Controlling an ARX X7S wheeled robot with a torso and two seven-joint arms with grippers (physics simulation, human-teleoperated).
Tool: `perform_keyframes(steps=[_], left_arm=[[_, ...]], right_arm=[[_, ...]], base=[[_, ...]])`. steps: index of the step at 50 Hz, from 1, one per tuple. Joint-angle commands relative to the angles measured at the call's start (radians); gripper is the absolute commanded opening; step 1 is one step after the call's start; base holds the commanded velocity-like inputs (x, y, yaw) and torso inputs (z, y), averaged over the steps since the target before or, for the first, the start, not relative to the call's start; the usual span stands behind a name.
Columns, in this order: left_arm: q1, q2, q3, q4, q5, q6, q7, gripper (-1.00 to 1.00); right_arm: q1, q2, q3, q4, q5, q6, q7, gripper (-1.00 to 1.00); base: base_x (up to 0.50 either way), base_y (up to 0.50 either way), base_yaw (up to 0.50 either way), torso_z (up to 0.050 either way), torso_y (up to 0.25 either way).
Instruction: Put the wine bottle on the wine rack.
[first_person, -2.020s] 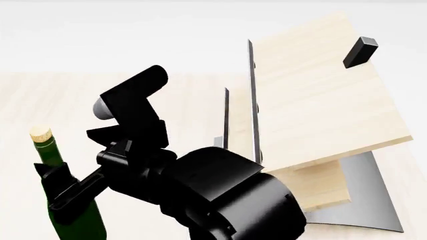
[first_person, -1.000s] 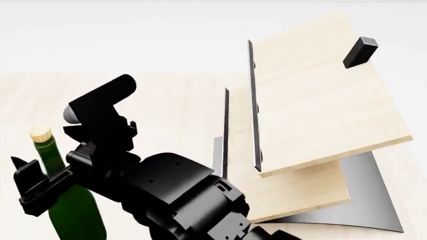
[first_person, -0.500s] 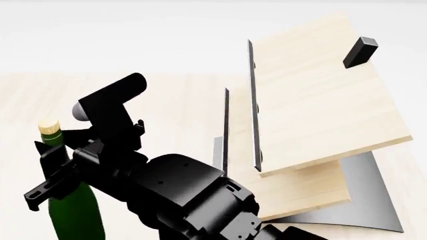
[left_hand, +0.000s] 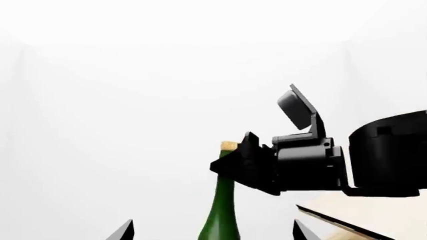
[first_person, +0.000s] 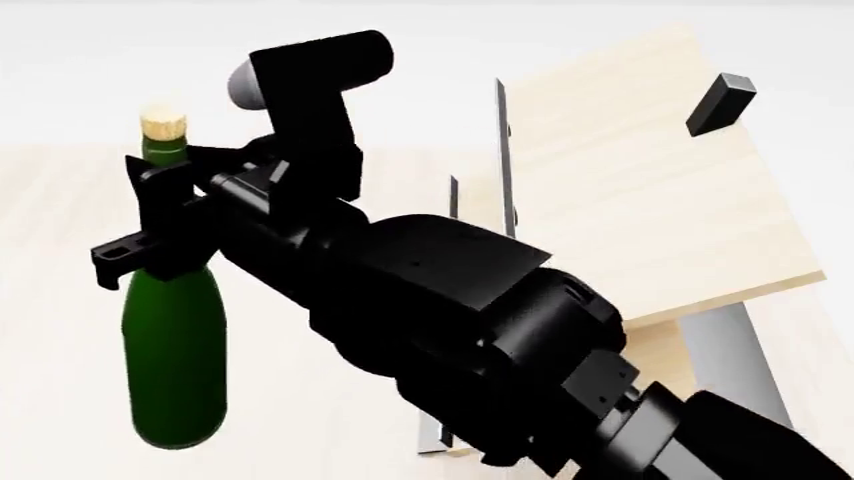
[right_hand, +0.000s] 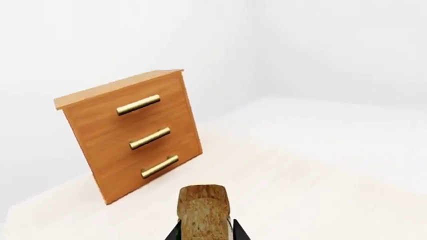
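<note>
The big black arm is filling the centre and lower right of the head view, and its right pincer (first_person: 150, 225) is gripping the wine bottle (first_person: 176, 350) by the neck, just under the cork (first_person: 163, 120). The bottle is hanging upright at the left of that frame, its base apparently clear of the pale counter (first_person: 54, 200). The left pincer is showing only two dark tips at the bottom edge of the left wrist view, with a wide gap between them and nothing held, so it looks open.

The step in hand seems to be carrying the bottle across to the wine rack (first_person: 627, 180), which is occupying the upper right of the head view with its slanted pale boards and thin dark edge strips. A neck grip is leaving the heavy body free to swing, so a slow, level move to the right would be wise, tipping the bottle to match the board's slant only once it is above it. The small dark block (first_person: 721, 103) near the top board's far corner is worth avoiding.

The counter is pale wood under plain white walls. In the right wrist view an orange-brown drawer cabinet (right_hand: 130, 135) with three brass handles is standing at the left, well apart from the cork at the bottom edge.
</note>
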Motion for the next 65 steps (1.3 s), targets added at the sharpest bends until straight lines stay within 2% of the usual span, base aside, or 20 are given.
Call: perform_keyframes(steps=[1,12,21,51,65], left_arm=[[-0.004,-0.001,0.005,-0.008,0.001,0.001,-0.003,1.00],[-0.006,0.001,0.014,-0.012,0.010,-0.002,-0.005,1.00],[-0.015,0.001,0.018,-0.013,0.013,-0.012,-0.005,1.00],[-0.014,-0.005,0.024,-0.020,0.017,-0.005,-0.018,1.00],[-0.019,-0.004,0.032,-0.025,0.024,-0.011,-0.020,1.00]], right_arm=[[0.046,0.102,0.161,-0.083,0.200,0.052,0.110,-1.00],[0.030,0.145,0.346,0.033,0.477,0.020,0.193,-1.00],[-0.031,0.205,0.461,-0.108,0.583,-0.062,0.314,-1.00],[-0.114,0.426,0.658,-0.217,0.670,-0.162,0.363,-1.00],[-0.225,0.557,0.760,-0.343,0.709,-0.211,0.395,-1.00]], base=[[0.00,0.00,0.00,0.000,0.000],[0.00,0.00,0.00,0.000,0.000],[0.00,0.00,0.00,0.000,0.001],[0.00,0.00,0.00,0.000,0.001],[0.00,0.00,0.00,0.000,0.001]])
